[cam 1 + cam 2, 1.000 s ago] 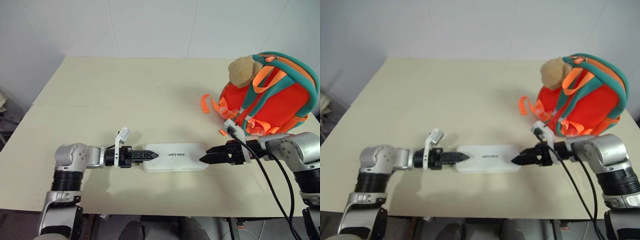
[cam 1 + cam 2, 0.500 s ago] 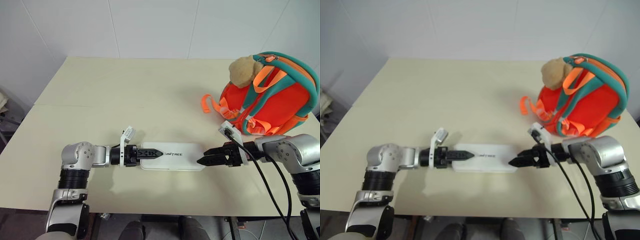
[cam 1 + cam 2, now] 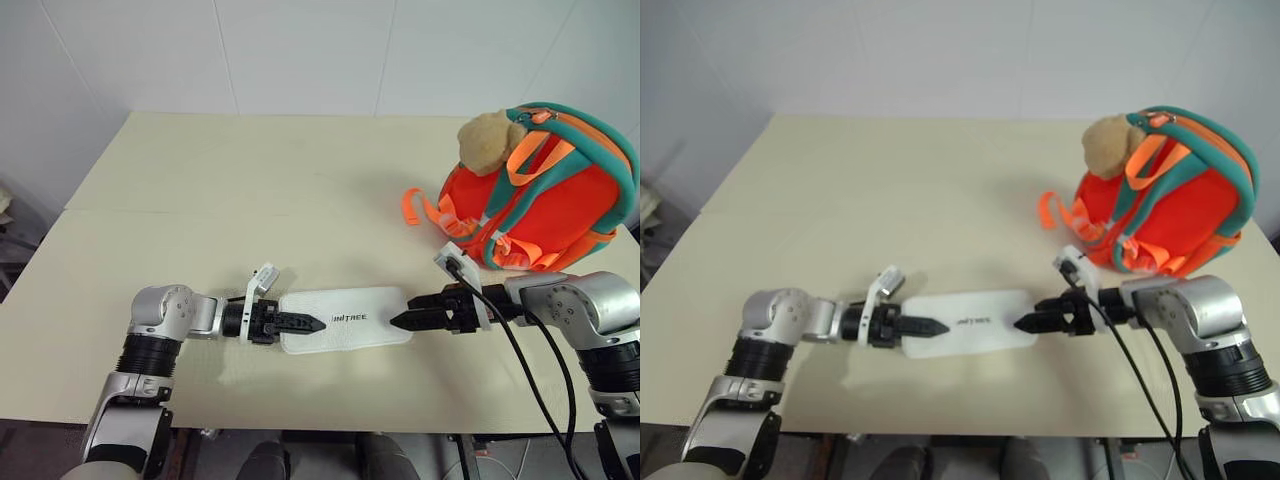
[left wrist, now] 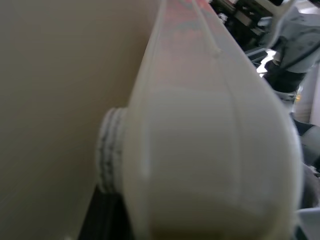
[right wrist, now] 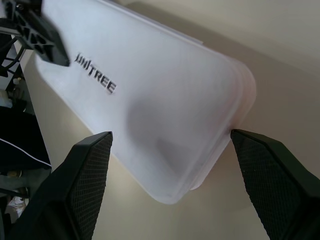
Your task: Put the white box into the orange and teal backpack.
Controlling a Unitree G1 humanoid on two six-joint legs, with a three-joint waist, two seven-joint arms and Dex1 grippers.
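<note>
Nearest the robot, the white box (image 3: 345,319) lies flat on the cream counter (image 3: 250,190), its long axis running left to right and its "UNITREE" lettering facing up. The left gripper (image 3: 310,324) reaches in from the left end of the box, one black finger lying over the top face; in the left wrist view the box end (image 4: 210,165) sits right up against the camera with a ribbed pad pressed to its edge, so the fingers look closed on that end, the box's left end tipped slightly. At the opposite end the right gripper (image 3: 398,320) points at the box's right short edge. In the right wrist view its two fingers (image 5: 87,175) stand spread wide to either side of the rounded corner, touching nothing. A black cable (image 3: 530,370) trails back from that wrist. Farther back on the right side of the counter, well apart from the box, the orange and teal backpack (image 3: 545,195) stands upright, orange webbing (image 3: 415,208) spilling toward the middle and a tan plush toy (image 3: 487,142) at its upper left.
</note>
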